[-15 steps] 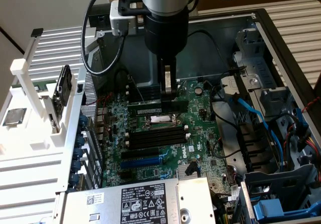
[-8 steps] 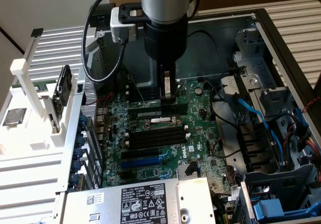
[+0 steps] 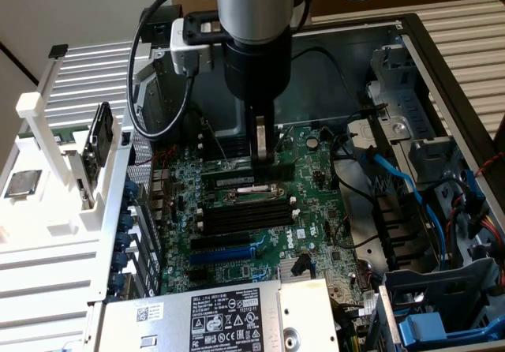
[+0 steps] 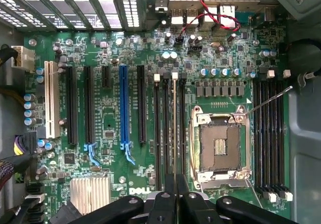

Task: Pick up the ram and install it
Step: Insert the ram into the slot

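The exterior view shows the arm (image 3: 254,20) coming in from twelve o'clock and standing nearly upright over the open computer case (image 3: 442,60). Its black wrist points straight down, and a black cable (image 3: 146,84) loops off it towards nine o'clock. The pincer (image 3: 264,159) reaches down at the middle of the motherboard (image 3: 316,210), onto the ram (image 3: 233,179). The ram is held lengthwise in the air over the lower row of black memory slots (image 3: 245,214). A white rack (image 3: 55,147) stands outside the case at nine o'clock, with a silver chip (image 3: 21,182) beside it.

The wrist view looks straight down the ram (image 4: 174,128), seen edge-on as a thin gold line between two black slots. The pincer (image 4: 175,196) is pinched nearly shut on its near end. Just beside these slots is the bare processor socket (image 4: 220,146), which the exterior view shows partly, just below the ram. The ram is not yet seated.
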You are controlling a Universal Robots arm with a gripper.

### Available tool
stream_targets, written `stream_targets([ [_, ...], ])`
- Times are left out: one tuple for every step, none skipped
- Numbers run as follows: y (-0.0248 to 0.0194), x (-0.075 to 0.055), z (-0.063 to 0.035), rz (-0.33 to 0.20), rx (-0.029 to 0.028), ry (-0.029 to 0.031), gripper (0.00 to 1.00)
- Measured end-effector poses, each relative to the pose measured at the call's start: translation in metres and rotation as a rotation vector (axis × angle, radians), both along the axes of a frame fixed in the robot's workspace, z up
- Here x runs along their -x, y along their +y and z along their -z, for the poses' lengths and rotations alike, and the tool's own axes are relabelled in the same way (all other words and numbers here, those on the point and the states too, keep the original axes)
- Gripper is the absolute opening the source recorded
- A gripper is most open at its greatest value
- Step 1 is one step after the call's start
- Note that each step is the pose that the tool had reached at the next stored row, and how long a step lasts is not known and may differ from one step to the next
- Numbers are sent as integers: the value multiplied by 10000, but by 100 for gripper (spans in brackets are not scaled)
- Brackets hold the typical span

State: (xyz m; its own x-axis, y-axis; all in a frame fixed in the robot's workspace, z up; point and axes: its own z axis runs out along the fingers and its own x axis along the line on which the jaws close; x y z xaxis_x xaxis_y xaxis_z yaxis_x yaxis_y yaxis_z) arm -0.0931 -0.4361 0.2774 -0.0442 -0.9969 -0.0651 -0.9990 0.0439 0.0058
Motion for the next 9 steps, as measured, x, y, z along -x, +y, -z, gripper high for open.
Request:
stream_targets([
  [0,2,7,0,0,-4,12],
  [-1,3,12,-1,1,-9,12],
  [-1,3,16,-1,2,-11,12],
  [0,4,19,0,2,-11,12],
  [1,4,20,0,5,-12,12],
  [4,5,22,2,13,-14,12],
  [10,5,23,3,27,-14,12],
  [11,4,24,1,33,-15,12],
  [14,4,25,0,49,-16,12],
])
